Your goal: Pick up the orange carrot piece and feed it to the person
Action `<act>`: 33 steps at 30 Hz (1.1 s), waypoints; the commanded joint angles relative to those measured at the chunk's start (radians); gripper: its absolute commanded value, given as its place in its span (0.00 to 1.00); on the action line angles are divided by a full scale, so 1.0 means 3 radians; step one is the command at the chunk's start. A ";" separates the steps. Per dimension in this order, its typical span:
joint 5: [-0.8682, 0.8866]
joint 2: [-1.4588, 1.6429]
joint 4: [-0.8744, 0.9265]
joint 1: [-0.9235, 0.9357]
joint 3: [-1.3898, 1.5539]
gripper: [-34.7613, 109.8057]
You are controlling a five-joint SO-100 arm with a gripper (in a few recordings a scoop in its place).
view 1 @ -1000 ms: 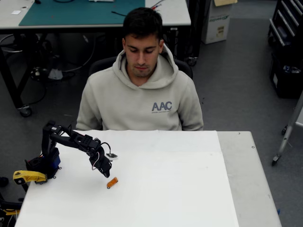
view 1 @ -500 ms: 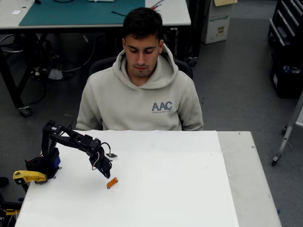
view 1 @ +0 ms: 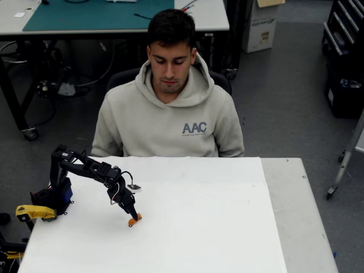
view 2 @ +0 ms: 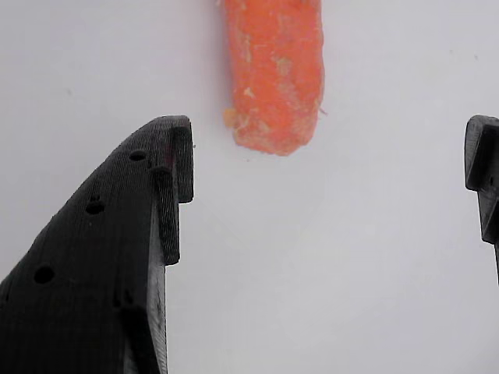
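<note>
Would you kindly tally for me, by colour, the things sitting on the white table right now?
Orange: 1, the carrot piece lying just ahead of the open gripper fingers.
Black: 1, the robot arm.
Yellow: 1, the tool-like part at the table's left edge in the overhead view.
Total: 3

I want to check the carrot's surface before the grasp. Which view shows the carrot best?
The wrist view: the carrot is large and sharp there, lying on the white table ahead of the open gripper, its far end cut off. In the overhead view it is a tiny orange speck at the gripper's tip.
</note>
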 commanded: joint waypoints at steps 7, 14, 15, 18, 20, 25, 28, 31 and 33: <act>-0.0026 0.0107 -0.0031 0.0041 -0.0240 0.43; -0.0026 -0.0118 -0.0031 0.0041 -0.0491 0.43; -0.0026 -0.0159 -0.0031 0.0041 -0.0552 0.43; -0.0026 -0.0297 -0.0026 0.0041 -0.0644 0.43; -0.0026 -0.0368 -0.0026 0.0041 -0.0675 0.43; -0.0031 -0.0465 -0.0026 0.0041 -0.0680 0.43; -0.0031 -0.0522 -0.0026 0.0041 -0.0675 0.43; -0.0031 -0.0598 -0.0026 0.0046 -0.0675 0.43; -0.0031 -0.0660 -0.0026 0.0046 -0.0675 0.43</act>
